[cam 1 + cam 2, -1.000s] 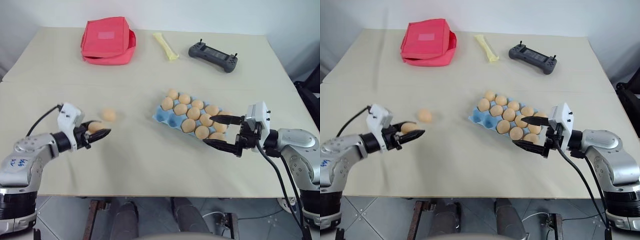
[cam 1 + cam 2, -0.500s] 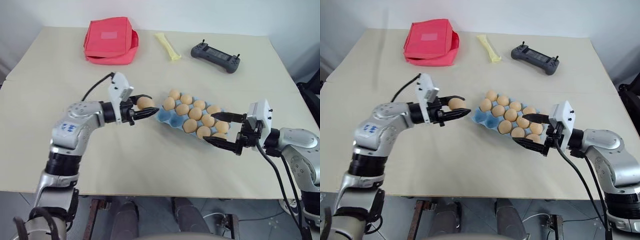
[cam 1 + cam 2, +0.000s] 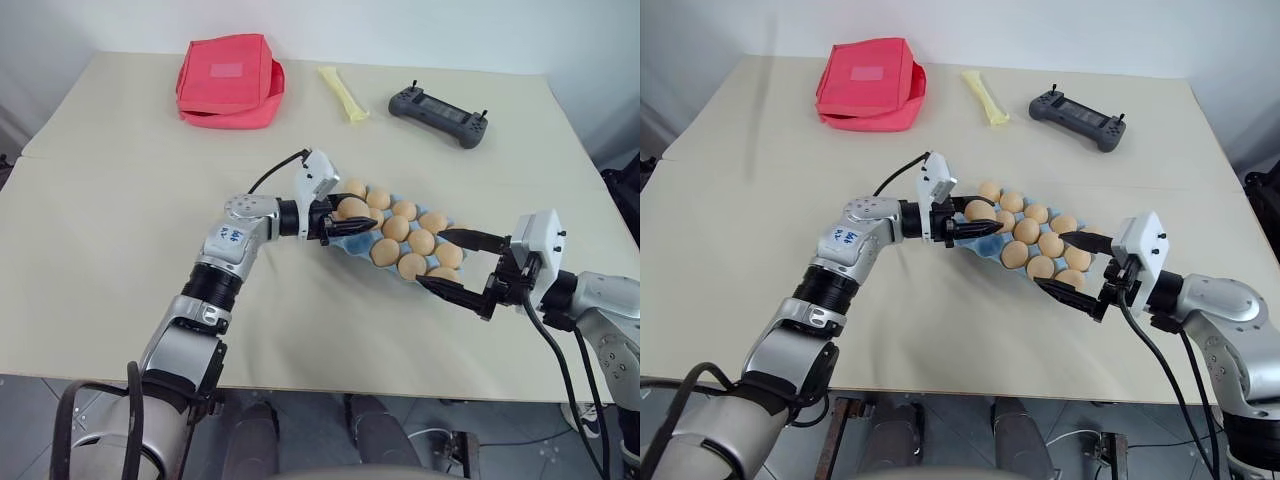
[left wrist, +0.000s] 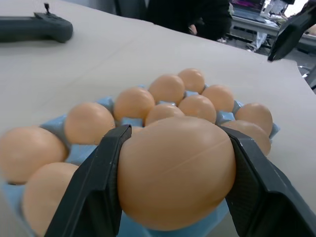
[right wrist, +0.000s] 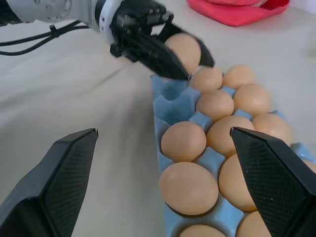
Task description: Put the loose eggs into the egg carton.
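No legible text, brand or number can be read; blue marks on the left arm remain indecipherable.

Desk (image 3: pixel 120 260): I see a beige top.
Egg carton (image 3: pixel 352 243): my landmark, mid-desk.
Red pouch (image 3: pixel 230 82): far-left of the carton.
Yellow strip (image 3: pixel 342 93): beyond the carton.
Grey controller (image 3: pixel 438 103): far-right of it.
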